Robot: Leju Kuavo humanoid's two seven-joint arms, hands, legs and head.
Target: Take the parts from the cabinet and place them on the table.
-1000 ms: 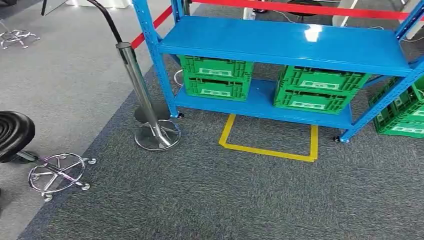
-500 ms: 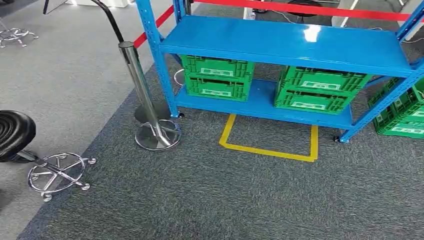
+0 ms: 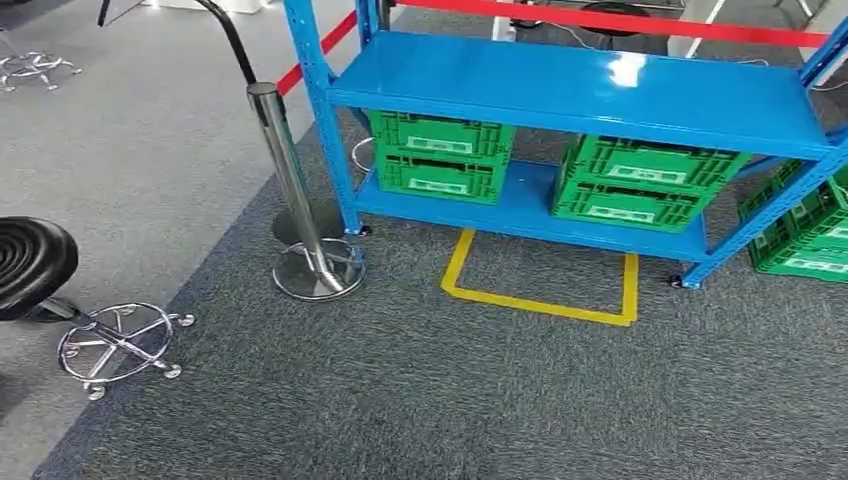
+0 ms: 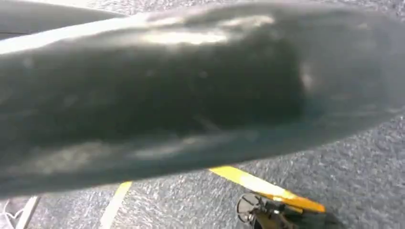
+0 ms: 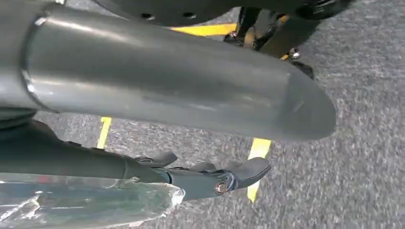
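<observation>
Head and wrist views, ordered near to far.

**Right hand** [image 5: 143, 95]: hangs above the grey carpet floor [image 3: 400, 400]. The thick grey thumb lies stretched out, and the darker fingers [image 5: 239, 172] lie extended beside it. A clear plastic bag [image 5: 86, 205] sits against the underside of the fingers. The contents of the bag are unclear, and whether the hand grips it cannot be told.

**Left hand** [image 4: 167, 95]: a dark blur close to the lens. Whether its fingers are apart or together cannot be told.

**Near left:** a black stool [image 3: 30, 265] stands on a chrome ring base at the carpet edge.

**Middle:** a chrome stanchion post [image 3: 290, 180] rises just left of the cabinet's near left leg. A yellow tape outline [image 3: 540, 300] is marked on the floor directly in front of the cabinet.

**Far centre:** the blue cabinet [image 3: 580, 85] is an open shelf rack. Its lower shelf carries a left stack of two green crates [image 3: 440, 155] and a right stack of two green crates [image 3: 640, 180], set apart from each other. What the crates hold is hidden.

**Far right:** more green crates [image 3: 800, 230] stand beyond the cabinet's frame.

**Farthest:** a red barrier belt [image 3: 600, 18] runs behind the cabinet.
</observation>
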